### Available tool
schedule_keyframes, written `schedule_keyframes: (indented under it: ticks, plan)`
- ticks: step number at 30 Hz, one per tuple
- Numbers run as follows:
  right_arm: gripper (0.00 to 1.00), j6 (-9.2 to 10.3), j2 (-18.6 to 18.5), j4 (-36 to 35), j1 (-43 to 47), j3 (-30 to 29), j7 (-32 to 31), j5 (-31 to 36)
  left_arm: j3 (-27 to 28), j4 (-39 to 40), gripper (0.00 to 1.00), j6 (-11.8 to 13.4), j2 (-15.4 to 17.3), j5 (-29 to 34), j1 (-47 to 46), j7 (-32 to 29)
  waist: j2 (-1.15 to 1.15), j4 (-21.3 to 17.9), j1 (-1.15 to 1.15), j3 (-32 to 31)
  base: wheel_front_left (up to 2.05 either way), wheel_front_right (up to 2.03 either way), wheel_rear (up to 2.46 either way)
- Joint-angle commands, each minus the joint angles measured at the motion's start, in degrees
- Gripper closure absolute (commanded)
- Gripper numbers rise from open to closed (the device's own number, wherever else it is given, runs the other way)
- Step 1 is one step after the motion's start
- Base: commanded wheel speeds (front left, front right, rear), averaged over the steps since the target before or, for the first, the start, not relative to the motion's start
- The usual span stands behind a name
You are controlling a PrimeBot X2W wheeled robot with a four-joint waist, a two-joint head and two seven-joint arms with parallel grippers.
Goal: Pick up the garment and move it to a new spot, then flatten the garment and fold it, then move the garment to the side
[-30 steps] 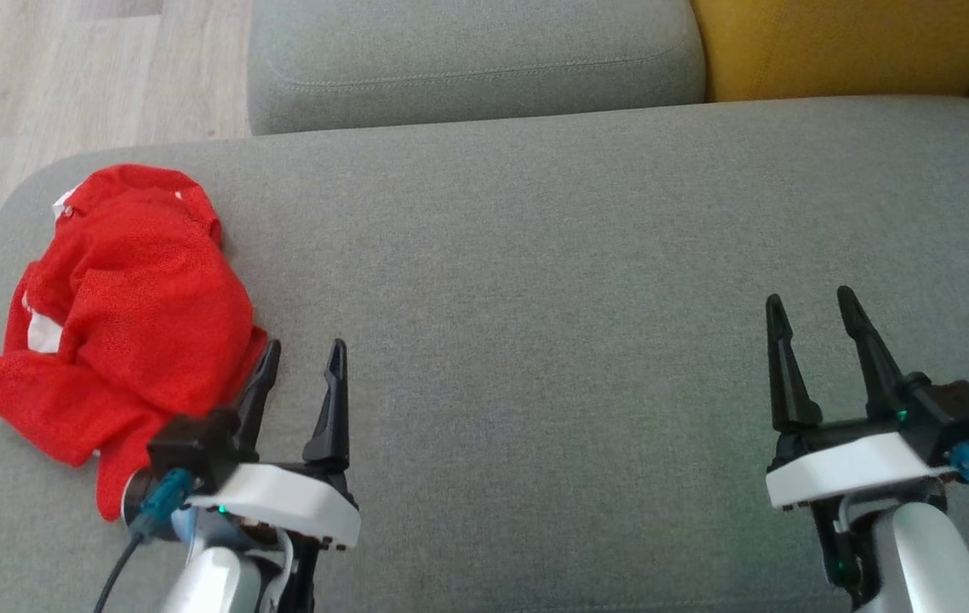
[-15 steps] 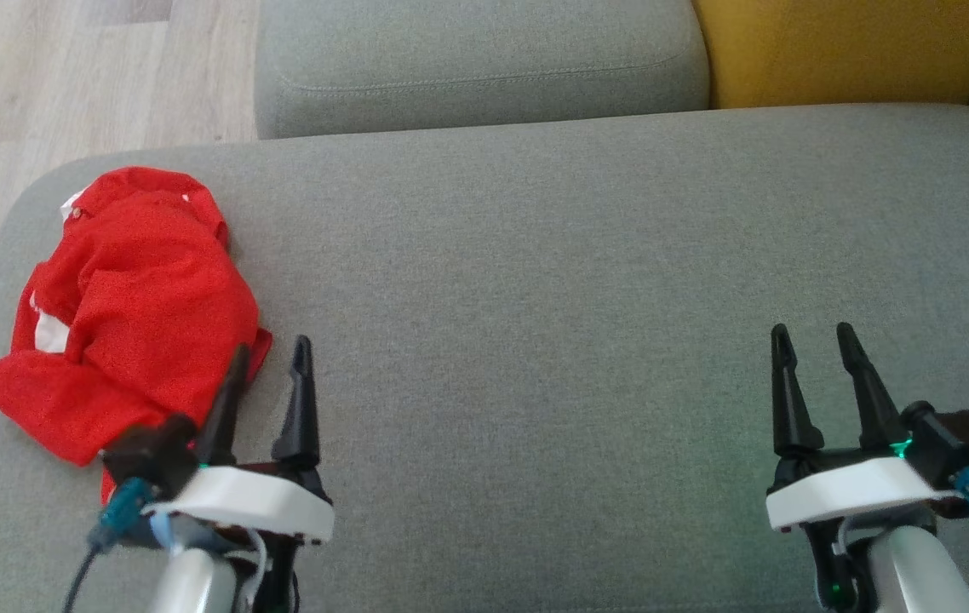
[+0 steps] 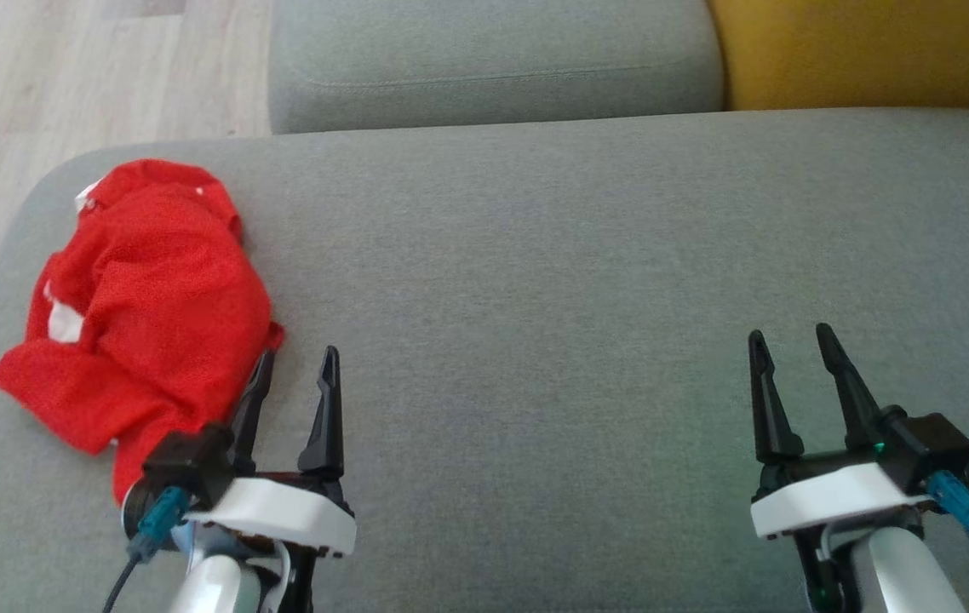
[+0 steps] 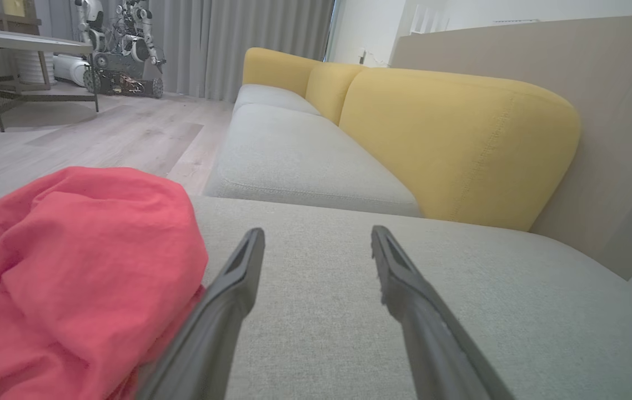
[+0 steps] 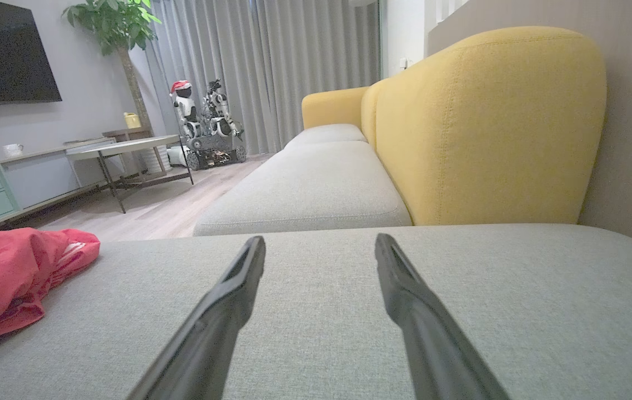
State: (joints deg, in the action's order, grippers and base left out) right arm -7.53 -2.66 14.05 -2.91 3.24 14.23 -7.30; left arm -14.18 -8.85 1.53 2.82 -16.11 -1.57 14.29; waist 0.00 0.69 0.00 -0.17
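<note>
A crumpled red garment (image 3: 144,311) with small white patches lies on the left end of the grey sofa seat (image 3: 536,272). My left gripper (image 3: 297,362) stands open just off the garment's near right edge, its left finger (image 3: 253,400) close against the cloth. In the left wrist view the garment (image 4: 71,266) bulges at the left of the open gripper (image 4: 316,233), with nothing between the fingers. My right gripper (image 3: 791,340) is open over bare seat at the lower right. The right wrist view has the garment (image 5: 10,272) far left of the open gripper (image 5: 320,240).
A second grey seat cushion (image 3: 493,60) and a yellow backrest (image 3: 868,47) lie beyond the seat. Wooden floor (image 3: 67,77) runs past the sofa's left edge. Far off stand a table (image 5: 127,147) and another robot (image 5: 205,125).
The camera has shifted a little. My left gripper drew back slightly and now points along the garment's right edge. My right gripper has sunk a little lower in the picture.
</note>
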Motion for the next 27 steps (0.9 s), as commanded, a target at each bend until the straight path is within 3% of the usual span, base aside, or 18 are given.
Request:
schedule_keyframes:
  ticks: [1, 19, 27]
  plan:
    - [0.0, 0.04, -0.2, -1.9, -2.5, 1.5, 0.8, 0.2, 1.7, 2.0, 0.0, 0.3, 0.1, 0.4, -3.1, 0.7, 0.0, 1.3, 0.0, 0.2, 0.0, 0.0, 0.0]
    - [0.0, 0.04, -0.2, -2.8, -1.4, 8.6, 0.8, -1.5, 5.4, 2.8, 0.0, 3.9, 0.1, 2.1, -1.5, 0.7, 0.0, 21.1, 0.0, -1.1, 0.0, 0.0, 0.0]
    - [0.0, 0.04, -0.2, -1.6, -0.7, 10.2, 0.8, -2.7, 7.1, 4.1, 0.0, 4.4, 0.1, 2.9, 0.3, 0.7, 0.0, 27.2, 0.0, -1.9, 0.0, 0.0, 0.0]
